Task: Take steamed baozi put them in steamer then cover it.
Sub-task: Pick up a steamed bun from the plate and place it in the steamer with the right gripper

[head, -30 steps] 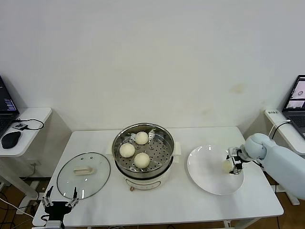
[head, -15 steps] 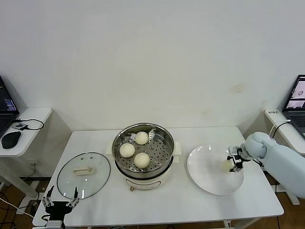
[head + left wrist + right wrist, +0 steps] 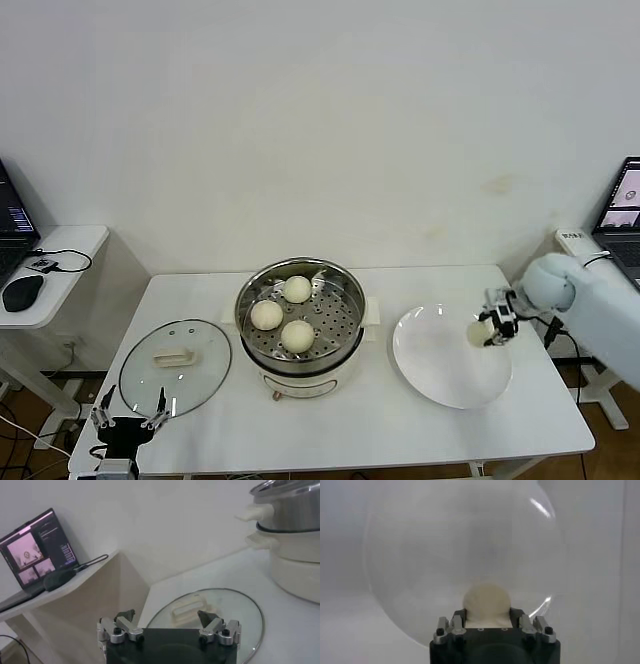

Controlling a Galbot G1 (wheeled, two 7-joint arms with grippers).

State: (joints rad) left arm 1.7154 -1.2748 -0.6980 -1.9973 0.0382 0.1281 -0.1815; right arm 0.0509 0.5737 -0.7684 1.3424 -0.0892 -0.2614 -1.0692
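Right gripper (image 3: 492, 330) clamped on last bao (image 3: 479, 333) over plate (image 3: 440, 375). Soft, light dough: grip flanks gently. Left gripper (image 3: 127, 413) open, parked near lid (image 3: 175, 365). Three buns in steamer (image 3: 300, 315).

1. No text, label, brand, number or sign can be read in any view.
2. Small pictures and lines are shown on the laptop screen (image 3: 39, 550) in the left wrist view, but no words can be made out there.
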